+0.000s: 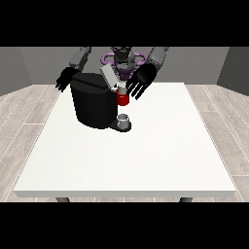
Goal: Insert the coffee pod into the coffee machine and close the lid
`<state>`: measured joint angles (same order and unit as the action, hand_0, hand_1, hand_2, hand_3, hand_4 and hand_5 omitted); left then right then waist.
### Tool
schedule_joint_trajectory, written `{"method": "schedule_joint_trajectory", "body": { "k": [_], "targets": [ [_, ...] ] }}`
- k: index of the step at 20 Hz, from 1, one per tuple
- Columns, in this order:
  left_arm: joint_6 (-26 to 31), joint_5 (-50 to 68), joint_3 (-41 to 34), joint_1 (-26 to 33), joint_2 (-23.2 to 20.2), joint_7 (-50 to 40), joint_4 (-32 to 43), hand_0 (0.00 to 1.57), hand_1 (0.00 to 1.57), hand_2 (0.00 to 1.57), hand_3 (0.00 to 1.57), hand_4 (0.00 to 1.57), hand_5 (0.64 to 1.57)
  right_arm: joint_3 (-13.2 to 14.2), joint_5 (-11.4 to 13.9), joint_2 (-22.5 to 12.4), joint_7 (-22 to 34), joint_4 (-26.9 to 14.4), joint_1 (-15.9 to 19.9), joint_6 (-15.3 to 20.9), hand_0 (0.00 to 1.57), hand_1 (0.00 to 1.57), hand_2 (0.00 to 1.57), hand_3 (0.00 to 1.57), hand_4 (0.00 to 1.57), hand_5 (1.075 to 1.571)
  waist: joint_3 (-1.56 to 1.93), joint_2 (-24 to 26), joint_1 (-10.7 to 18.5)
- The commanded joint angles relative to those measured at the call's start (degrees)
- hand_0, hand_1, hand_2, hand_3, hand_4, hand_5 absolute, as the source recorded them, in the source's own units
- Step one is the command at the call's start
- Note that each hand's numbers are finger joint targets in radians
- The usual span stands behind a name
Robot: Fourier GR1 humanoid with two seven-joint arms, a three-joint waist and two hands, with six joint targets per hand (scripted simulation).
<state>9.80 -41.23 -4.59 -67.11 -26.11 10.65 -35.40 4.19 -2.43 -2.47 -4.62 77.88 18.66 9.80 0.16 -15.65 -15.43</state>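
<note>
We've got the hand at the view's right (141, 80) hovering, fingers spread, beside the raised grey lid (109, 76) of the black boxy coffee machine (92, 100) near the table's (146, 160) far edge, probably to close it. The pod isn't clearly visible. The other hand's (64, 80) fingers: open.

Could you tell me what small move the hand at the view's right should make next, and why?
Probably it should ease down towards the raised lid to press it shut. The hand at the view's right hangs open beside the top of the coffee machine, whose lid stands tilted up, with a red thing at the machine just below.
</note>
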Motion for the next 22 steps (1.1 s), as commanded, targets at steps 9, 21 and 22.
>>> {"method": "schedule_joint_trajectory", "body": {
  "k": [9, 21, 22],
  "targets": [
    [3.8, -1.6, 1.4, 3.4, 0.0, 1.4, 0.1, 0.0, 0.0, 0.0, 0.0, 0.0, 1.571, 0.1, 0.2, -0.2, -1.4, -0.8, -3.9, -0.2, 0.0, 0.0, 0.0, 0.0, 0.42, 1.571, -0.15, 5.1, 1.9],
    [1.4, 1.0, -1.2, 9.8, 6.0, -1.7, -1.4, 0.0, 0.0, 0.0, 0.0, 0.0, 1.571, -0.2, -0.4, 0.0, 0.4, 0.5, -8.5, -0.3, 0.0, 0.0, 0.0, 0.0, 0.43, 1.571, -0.17, 13.2, 4.0],
    [0.1, 0.6, -0.6, 10.5, 7.8, -2.1, -2.0, 0.0, 0.0, 0.0, 0.0, 0.0, 1.571, -0.3, -0.8, 0.5, 2.0, 1.0, -7.5, -0.1, 0.0, 0.0, 0.0, 0.0, 0.42, 1.571, -0.17, 13.4, 4.3]
  ]
}}
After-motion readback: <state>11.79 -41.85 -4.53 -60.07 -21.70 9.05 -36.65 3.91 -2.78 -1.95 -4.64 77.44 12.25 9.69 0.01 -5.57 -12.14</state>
